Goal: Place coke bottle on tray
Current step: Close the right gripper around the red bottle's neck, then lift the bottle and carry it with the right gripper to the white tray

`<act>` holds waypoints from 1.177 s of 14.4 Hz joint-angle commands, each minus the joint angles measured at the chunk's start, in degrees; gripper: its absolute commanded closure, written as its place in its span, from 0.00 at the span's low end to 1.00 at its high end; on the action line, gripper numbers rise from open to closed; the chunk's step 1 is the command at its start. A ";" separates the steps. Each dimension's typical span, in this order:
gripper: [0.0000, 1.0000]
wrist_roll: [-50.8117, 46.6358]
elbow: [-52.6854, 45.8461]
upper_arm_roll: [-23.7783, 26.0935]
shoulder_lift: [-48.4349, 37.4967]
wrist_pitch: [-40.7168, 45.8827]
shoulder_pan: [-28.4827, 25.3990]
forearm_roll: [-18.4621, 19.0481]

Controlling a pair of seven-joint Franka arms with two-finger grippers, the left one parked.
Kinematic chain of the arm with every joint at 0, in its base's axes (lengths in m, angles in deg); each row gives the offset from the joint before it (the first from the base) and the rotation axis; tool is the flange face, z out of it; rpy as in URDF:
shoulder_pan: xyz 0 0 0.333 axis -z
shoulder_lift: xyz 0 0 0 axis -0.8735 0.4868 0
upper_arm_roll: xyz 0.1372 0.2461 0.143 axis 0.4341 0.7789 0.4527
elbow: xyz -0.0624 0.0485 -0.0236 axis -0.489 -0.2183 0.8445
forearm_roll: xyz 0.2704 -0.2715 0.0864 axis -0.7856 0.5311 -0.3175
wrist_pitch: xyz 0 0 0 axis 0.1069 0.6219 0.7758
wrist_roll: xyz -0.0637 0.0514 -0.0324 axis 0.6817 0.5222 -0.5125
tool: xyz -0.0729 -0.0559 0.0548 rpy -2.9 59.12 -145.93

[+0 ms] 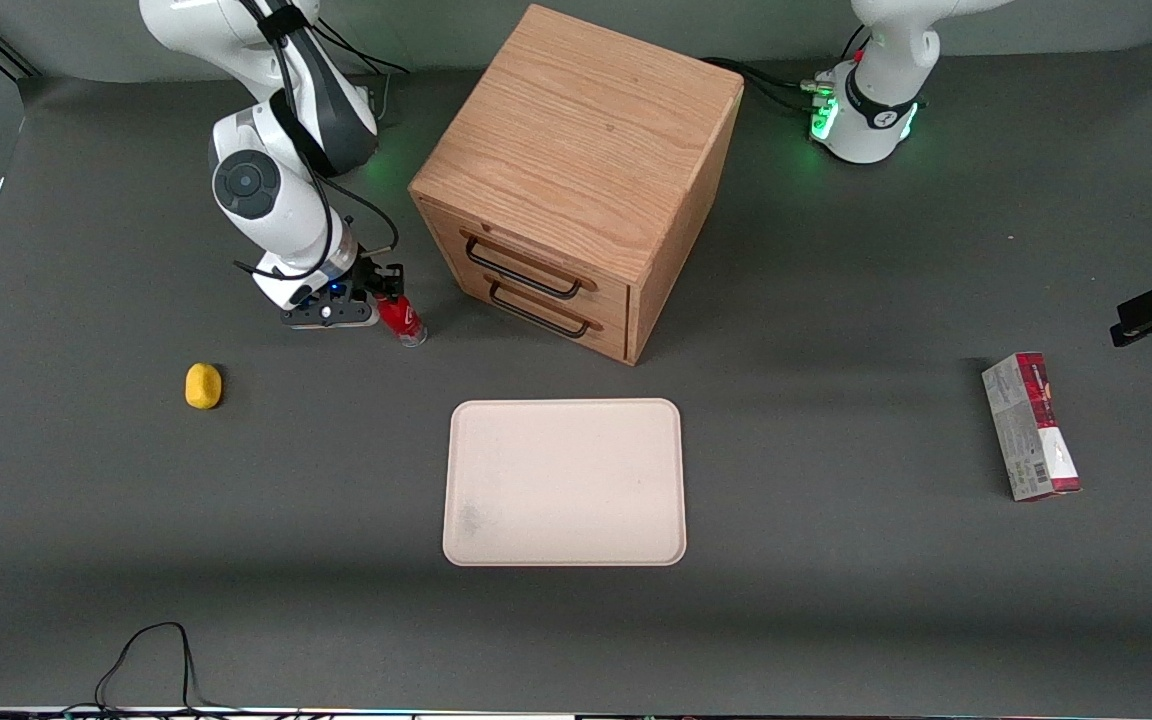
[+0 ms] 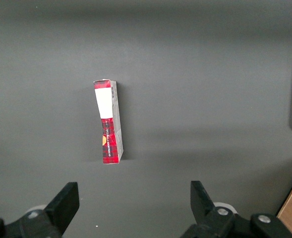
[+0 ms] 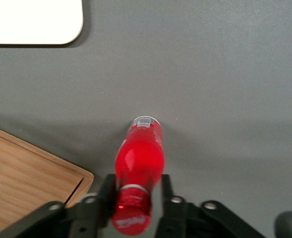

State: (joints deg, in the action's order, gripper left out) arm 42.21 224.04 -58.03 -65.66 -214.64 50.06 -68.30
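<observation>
Where the dark grey desk (image 1: 836,620) lies nearest the front camera, a loop of black cable (image 1: 151,660) rests on it, and just farther in sits the large flat cream rectangular tray with rounded corners and a low rim (image 1: 564,482), scuffed at one corner. Toward the parked arm's end of the desk lies a red-and-grey rectangular carton (image 1: 1031,426), flat on its side; toward the working arm's end lies a small rounded yellow object (image 1: 203,386). Farther from the front camera than the tray, the small red coke bottle with red cap and clear base (image 1: 401,320) stands upright, its base touching the desk, well apart from the tray. The right arm's black pincer (image 1: 383,292) is low over the desk and has its two fingers (image 3: 106,194) closing around the bottle's neck just below the cap, one on each side. Beside it stands a light oak wooden cabinet with two drawers and black wire handles (image 1: 576,180).
</observation>
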 commanded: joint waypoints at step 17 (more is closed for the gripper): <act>1.00 0.19 -46.31 -0.51 11.78 31.83 0.88 4.38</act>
State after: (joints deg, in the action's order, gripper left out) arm 42.25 189.22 -58.84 -60.10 -188.56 50.44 -66.31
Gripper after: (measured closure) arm 0.692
